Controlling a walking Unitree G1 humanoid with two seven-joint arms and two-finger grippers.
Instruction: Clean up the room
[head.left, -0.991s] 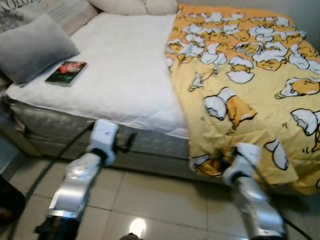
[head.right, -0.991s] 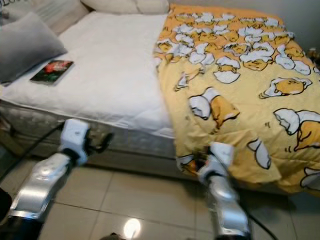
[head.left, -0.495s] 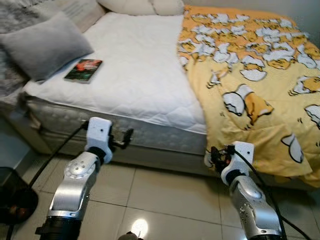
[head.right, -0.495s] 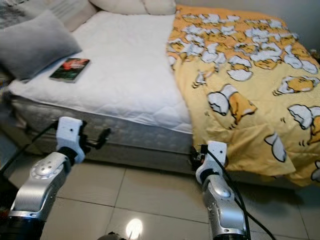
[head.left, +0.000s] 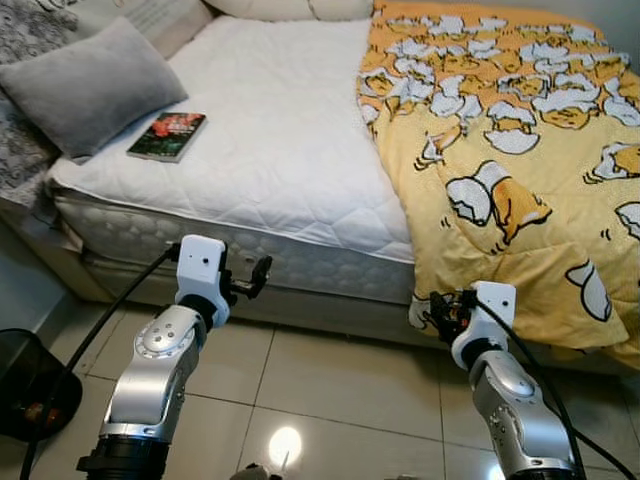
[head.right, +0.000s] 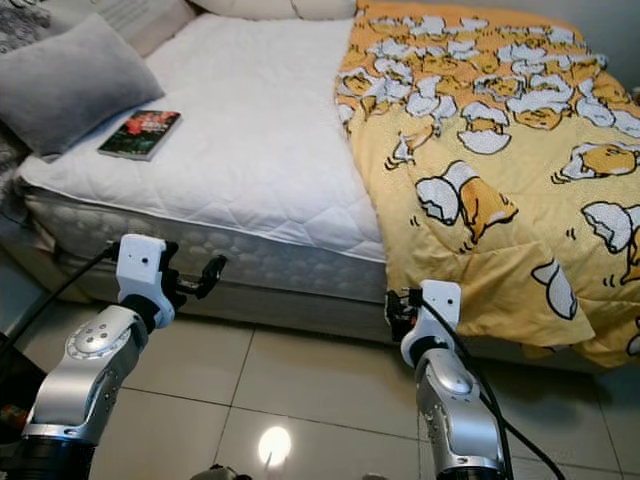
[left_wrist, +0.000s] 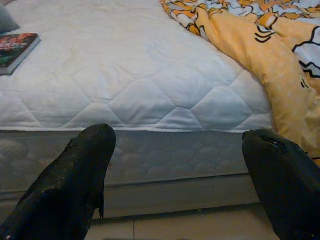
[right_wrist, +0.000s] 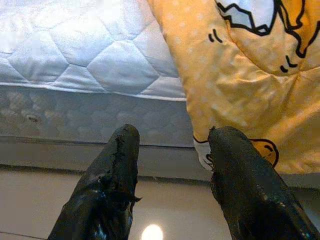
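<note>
A bed with a white quilted mattress (head.left: 280, 150) stands in front of me. A yellow duvet (head.left: 500, 150) printed with cartoon eggs covers its right half and hangs over the near edge. A book (head.left: 167, 136) with a dark cover lies on the left side of the mattress, beside a grey pillow (head.left: 90, 85). My left gripper (head.left: 252, 279) is open, low in front of the mattress side, with nothing between its fingers (left_wrist: 95, 150). My right gripper (head.left: 437, 308) is open just short of the duvet's hanging corner (right_wrist: 240, 100), holding nothing.
Cream pillows (head.left: 300, 8) lie at the head of the bed. A dark round object (head.left: 30, 385) sits on the tiled floor (head.left: 330, 380) at the far left, and a black cable runs past it. A patterned cushion (head.left: 25, 35) is behind the grey pillow.
My right gripper was tucked against the duvet's hanging corner and is still right by it. The camera has shifted, showing more floor. The left arm has moved a short way at the same height.
</note>
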